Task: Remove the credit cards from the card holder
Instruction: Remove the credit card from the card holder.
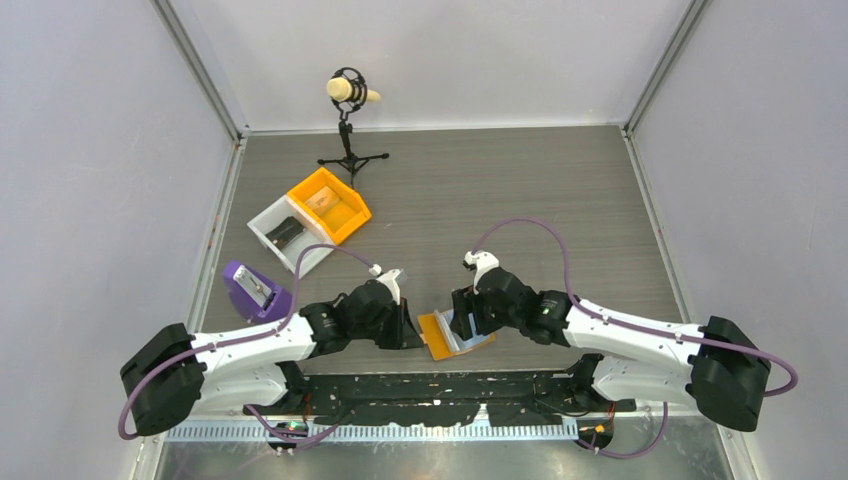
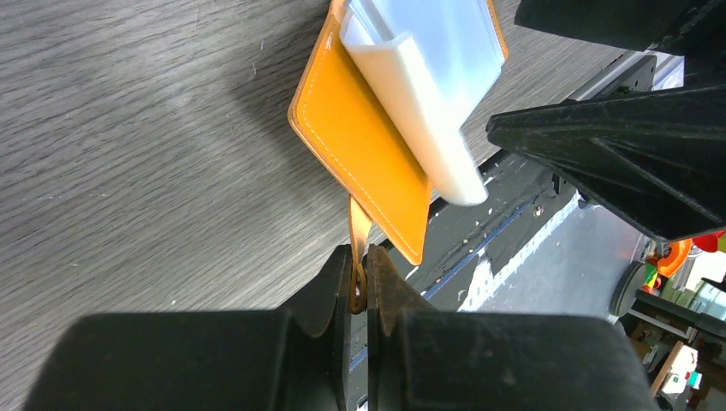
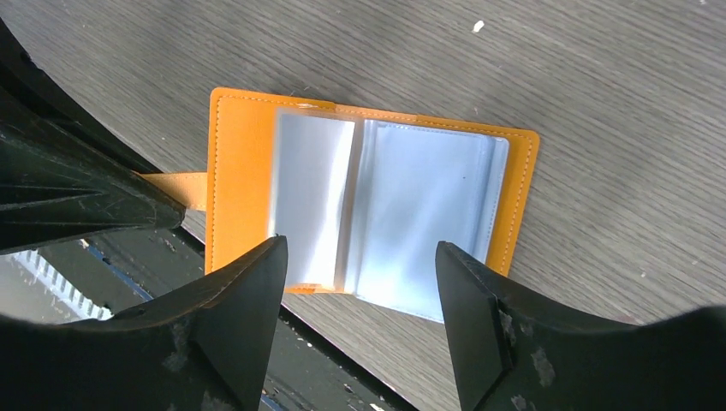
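The card holder (image 3: 428,197) lies open at the near edge of the table (image 3: 599,86), its clear pocket sleeves facing up. The left gripper (image 2: 360,276) is pinched tight on the holder's orange strap (image 2: 360,229). The right gripper (image 3: 360,267) hangs just above the sleeves, jaws spread wide and holding nothing.

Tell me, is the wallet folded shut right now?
No, the wallet is spread open, with its pale pocket pages showing on both halves beneath the open right gripper.
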Controlling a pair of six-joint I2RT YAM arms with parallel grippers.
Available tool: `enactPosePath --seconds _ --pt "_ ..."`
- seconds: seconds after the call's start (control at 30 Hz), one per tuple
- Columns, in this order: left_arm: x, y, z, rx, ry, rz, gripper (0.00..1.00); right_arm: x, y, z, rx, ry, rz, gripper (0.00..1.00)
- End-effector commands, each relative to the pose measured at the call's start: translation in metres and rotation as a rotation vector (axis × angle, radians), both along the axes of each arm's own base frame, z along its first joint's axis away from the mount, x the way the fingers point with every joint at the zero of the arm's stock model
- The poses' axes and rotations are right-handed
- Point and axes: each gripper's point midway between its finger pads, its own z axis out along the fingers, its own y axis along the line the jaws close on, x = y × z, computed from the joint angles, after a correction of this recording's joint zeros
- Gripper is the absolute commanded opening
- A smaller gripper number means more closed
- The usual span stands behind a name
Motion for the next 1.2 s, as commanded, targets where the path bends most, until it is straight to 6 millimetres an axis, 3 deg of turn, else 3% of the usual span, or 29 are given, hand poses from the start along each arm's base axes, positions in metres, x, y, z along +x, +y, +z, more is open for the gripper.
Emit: enactPosePath --seconds 0.0,0.33,0.83,1.17 --pt "0.007 -0.007 0.014 -0.019 -0.044 -0.007 0.0 0.004 0.019 0.013 0.075 -0.008 0.02 0.71" --pt "0.012 0.004 0.01 0.02 -0.07 0.016 0.0 0.013 0.009 0.0 0.012 -0.012 -0.035 0.78" --pt "0.01 0.002 0.01 0.008 -0.064 0.013 0.0 0.009 0.011 -0.02 0.001 0.036 -0.028 0.76" --pt "0.011 0.001 0.01 0.008 -0.063 0.01 0.0 0.012 0.0 -0.029 -0.06 0.028 -0.057 0.76"
